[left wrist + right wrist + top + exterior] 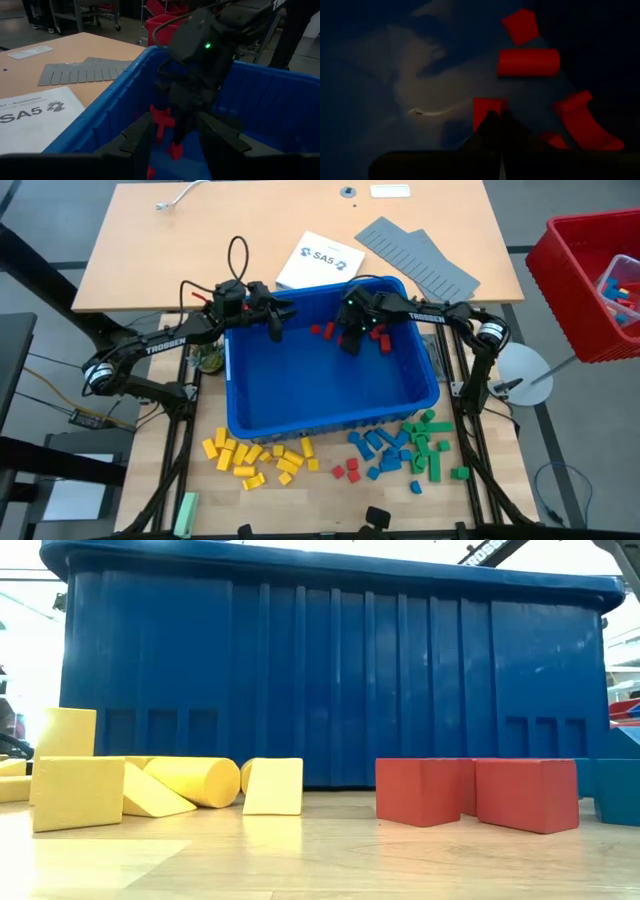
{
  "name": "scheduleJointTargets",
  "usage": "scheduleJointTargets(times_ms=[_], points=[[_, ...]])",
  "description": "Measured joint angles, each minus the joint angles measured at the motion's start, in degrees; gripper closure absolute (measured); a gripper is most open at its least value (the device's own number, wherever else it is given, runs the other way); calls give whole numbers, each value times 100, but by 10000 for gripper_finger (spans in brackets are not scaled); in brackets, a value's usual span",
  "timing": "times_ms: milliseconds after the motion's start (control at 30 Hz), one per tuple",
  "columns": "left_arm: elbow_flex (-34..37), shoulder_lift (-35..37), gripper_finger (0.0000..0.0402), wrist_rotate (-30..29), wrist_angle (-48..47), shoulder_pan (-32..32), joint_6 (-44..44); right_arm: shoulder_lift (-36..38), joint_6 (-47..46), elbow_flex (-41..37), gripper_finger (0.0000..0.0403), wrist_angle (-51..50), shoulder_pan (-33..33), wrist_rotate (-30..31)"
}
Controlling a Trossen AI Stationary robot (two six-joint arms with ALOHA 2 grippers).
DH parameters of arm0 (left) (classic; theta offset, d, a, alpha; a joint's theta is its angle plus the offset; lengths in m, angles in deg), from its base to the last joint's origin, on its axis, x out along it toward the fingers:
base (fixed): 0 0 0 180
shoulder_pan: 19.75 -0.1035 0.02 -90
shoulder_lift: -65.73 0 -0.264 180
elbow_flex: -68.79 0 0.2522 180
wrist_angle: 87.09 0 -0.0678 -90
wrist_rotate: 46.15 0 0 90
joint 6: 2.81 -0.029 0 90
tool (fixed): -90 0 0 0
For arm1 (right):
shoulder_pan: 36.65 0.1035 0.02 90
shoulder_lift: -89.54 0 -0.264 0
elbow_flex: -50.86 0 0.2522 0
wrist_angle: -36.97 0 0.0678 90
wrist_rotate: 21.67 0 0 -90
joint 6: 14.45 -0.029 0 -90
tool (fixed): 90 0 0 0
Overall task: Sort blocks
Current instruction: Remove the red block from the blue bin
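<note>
- Here, a blue bin [330, 405] is seen standing in the middle of the table [150, 240], its far rim overlapping a white printed sheet [318, 258].
- The right gripper [352, 340] is lowered into the bin near its far wall, among a few red blocks [322, 330]; its jaws are pressed together, with one red block [485, 107] just at the fingertips, and whether that block is pinched cannot be told.
- The left gripper [276, 330] is held over the bin's far left corner, its jaws spread and nothing between them.
- Sorted blocks are laid along the table's near edge, outside the bin: yellow blocks [255, 460] toward the left, three red ones [345, 472] in the middle, blue blocks [378, 452] beside them and green blocks [432, 442] toward the right.
- Grey ridged panels [415, 255] lie at the far right of the table.
</note>
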Motion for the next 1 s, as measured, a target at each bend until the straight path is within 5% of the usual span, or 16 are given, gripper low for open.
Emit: scheduleJointTargets(times_ms=[500,833,1000], points=[[0,0,238,0,-4,2,0,2052,-223,11,402,-475,1464,2],[0,0,238,-2,-6,2,0,3013,-1193,14,403,-303,3453,28],[0,-1,238,-1,-2,0,0,2947,-1796,16,403,-144,4782,677]])
